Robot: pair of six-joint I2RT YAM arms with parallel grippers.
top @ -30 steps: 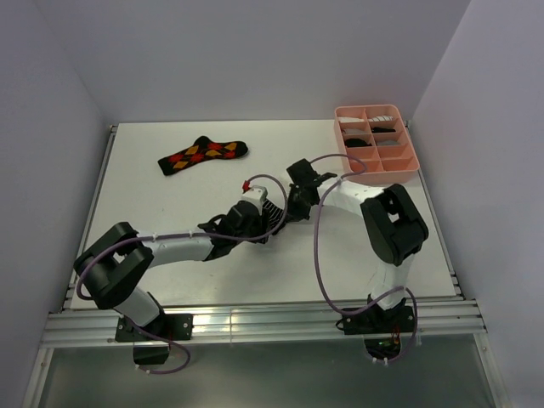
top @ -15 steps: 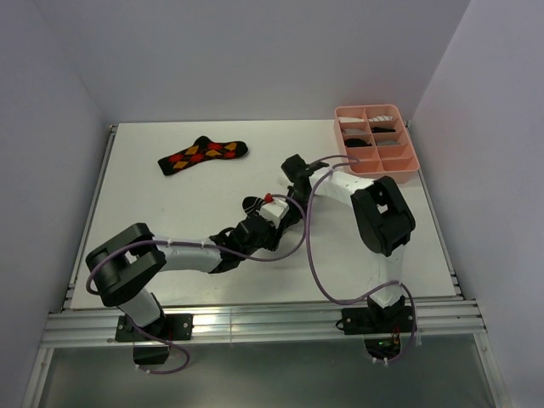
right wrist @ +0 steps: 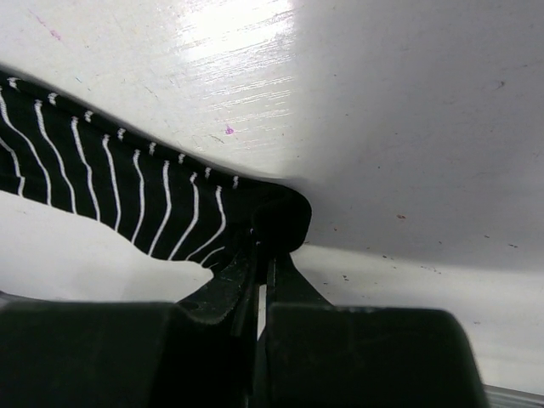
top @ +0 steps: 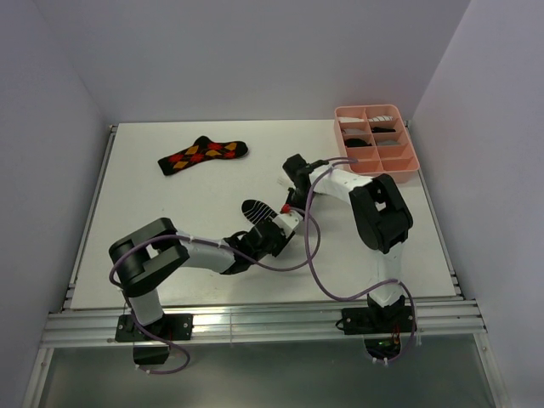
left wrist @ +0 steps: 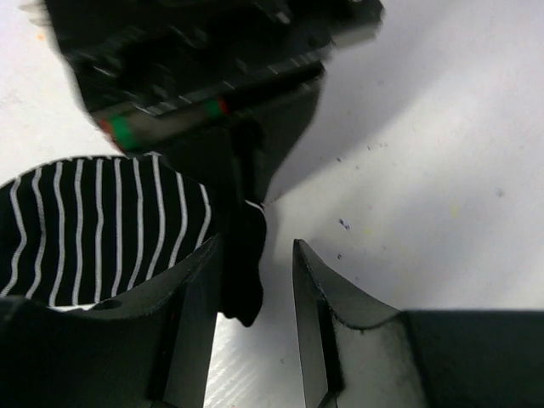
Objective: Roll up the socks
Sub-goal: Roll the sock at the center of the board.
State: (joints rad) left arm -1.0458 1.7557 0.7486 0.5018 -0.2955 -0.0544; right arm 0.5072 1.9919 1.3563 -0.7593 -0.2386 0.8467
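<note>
A black sock with thin white stripes point(top: 255, 210) lies mid-table, its striped body wide in the left wrist view point(left wrist: 93, 229) and the right wrist view point(right wrist: 127, 187). My right gripper point(top: 291, 204) point(right wrist: 262, 246) is shut on the sock's plain black end. My left gripper point(top: 285, 223) point(left wrist: 255, 255) stands open right beside it. A fold of that black end hangs between its jaws, against the left finger point(left wrist: 200, 280). The argyle sock point(top: 202, 155) lies flat at the back left, far from both grippers.
A pink compartment tray point(top: 399, 174) stands at the back right, with dark and light bundles in several compartments. The two wrists crowd together mid-table, with purple cables looping over them. White walls close in the table on three sides.
My left arm has swung right and forward, bringing its gripper up against the right one, and its jaws have narrowed a little. The striped sock now shows left of it.
</note>
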